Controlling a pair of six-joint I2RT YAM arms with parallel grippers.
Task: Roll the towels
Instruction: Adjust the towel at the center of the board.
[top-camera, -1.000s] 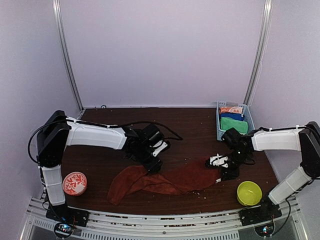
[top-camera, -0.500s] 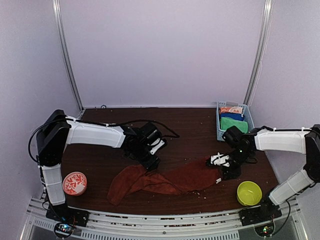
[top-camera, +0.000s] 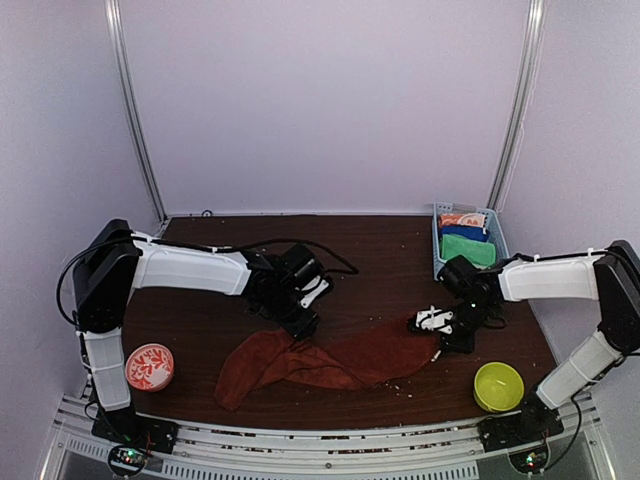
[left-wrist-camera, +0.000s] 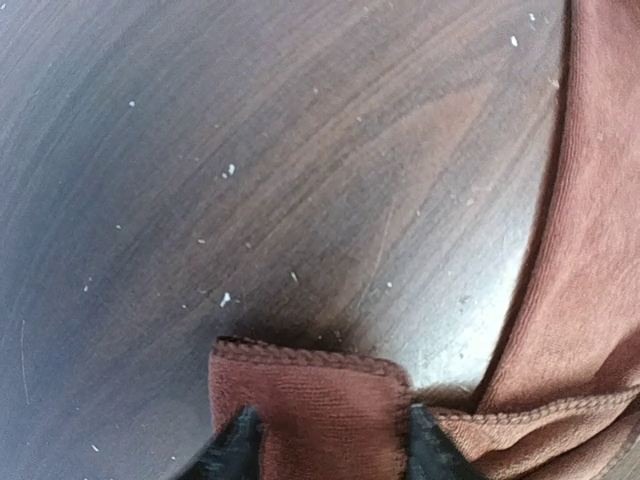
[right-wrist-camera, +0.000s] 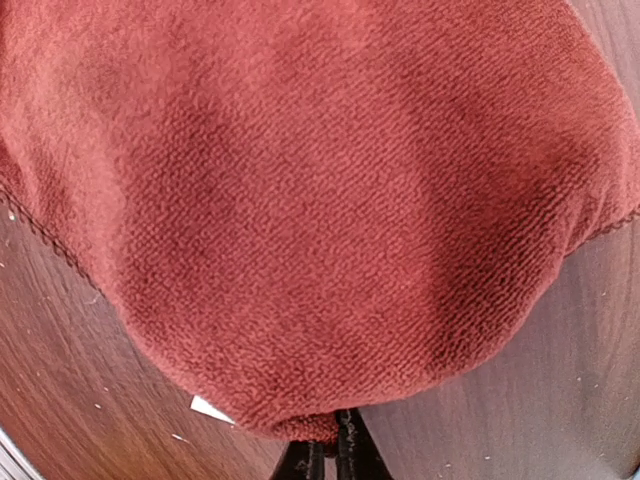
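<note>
Table (top-camera: 390, 250): dark wood top, carrying everything; pale crumbs are lying scattered over it.
Rust-red towel (top-camera: 330, 362): lying crumpled and partly bunched along the near half of the table. It is running from the near-left area toward the right side, with no roll formed.
Basket (top-camera: 438, 262): pale blue, sitting at the far right corner of the table and holding folded cloths.
Green towel (top-camera: 468, 248): lying folded inside the basket, toward its near end.
Yellow-green bowl (top-camera: 498, 385): sitting near the near right corner, well apart from the towel.
Red patterned bowl (top-camera: 149, 366): sitting by the near left corner.
Left gripper (left-wrist-camera: 330, 450): reaching down at the towel's far-left part. Its jaws are standing spread, with a hemmed corner of the rust-red towel lying flat between the fingertips (left-wrist-camera: 240, 445).
Right gripper (right-wrist-camera: 325, 458): working at the towel's right end. Its jaws are pressing together, pinching the towel's edge.
</note>
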